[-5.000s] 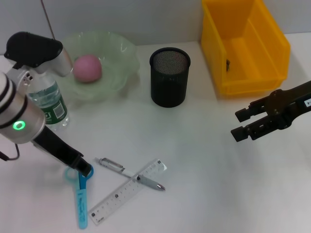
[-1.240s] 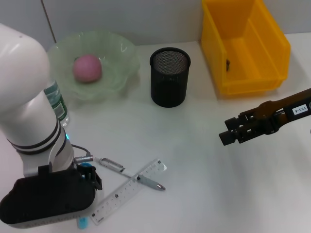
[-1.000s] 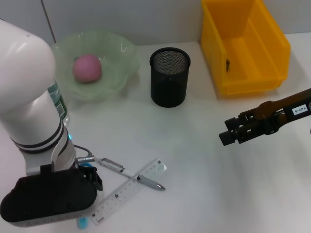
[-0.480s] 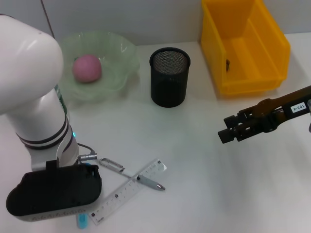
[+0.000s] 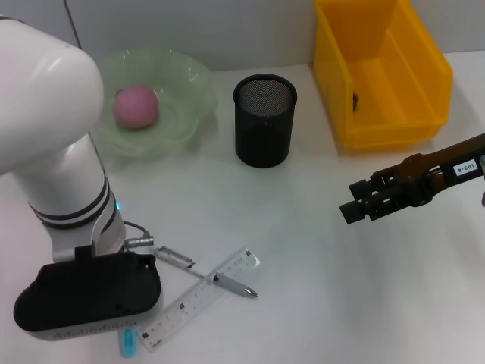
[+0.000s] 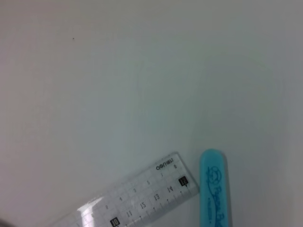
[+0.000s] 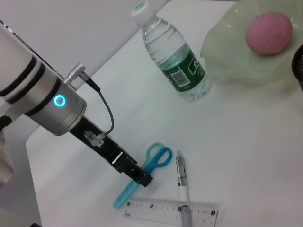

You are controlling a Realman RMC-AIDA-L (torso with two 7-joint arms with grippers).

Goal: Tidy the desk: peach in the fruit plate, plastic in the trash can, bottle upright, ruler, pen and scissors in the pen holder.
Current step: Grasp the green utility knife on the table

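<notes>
Blue plastic scissors [image 7: 142, 171] lie flat on the white desk [image 5: 303, 250], directly under the left claw [image 7: 142, 178]. In the right wrist view its tip sits on the closed blades just below the handle loops; whether the fingers are spread or pinching I cannot tell.

Risk, as a judgement: the scissors are thin, smooth and flat, so a grip near the handles could slip or let the long blade end swing down. The clear ruler [image 5: 198, 299] lies just beside the blade tip, with the pen [image 5: 203, 272] crossed over it; a skewed lift could drag both.

Beyond the claw, the water bottle [image 7: 172, 59] stands upright, clear ribbed plastic with a green label. Past it, the pink peach [image 5: 136, 106] already sits in the wavy green glass plate [image 5: 182, 83]. The black mesh pen holder [image 5: 264, 130] stands empty, well apart from the claw. The yellow bin [image 5: 383, 72] is farthest.

The right claw [image 5: 362, 201] hovers idle near the bin, fingers spread wide.
</notes>
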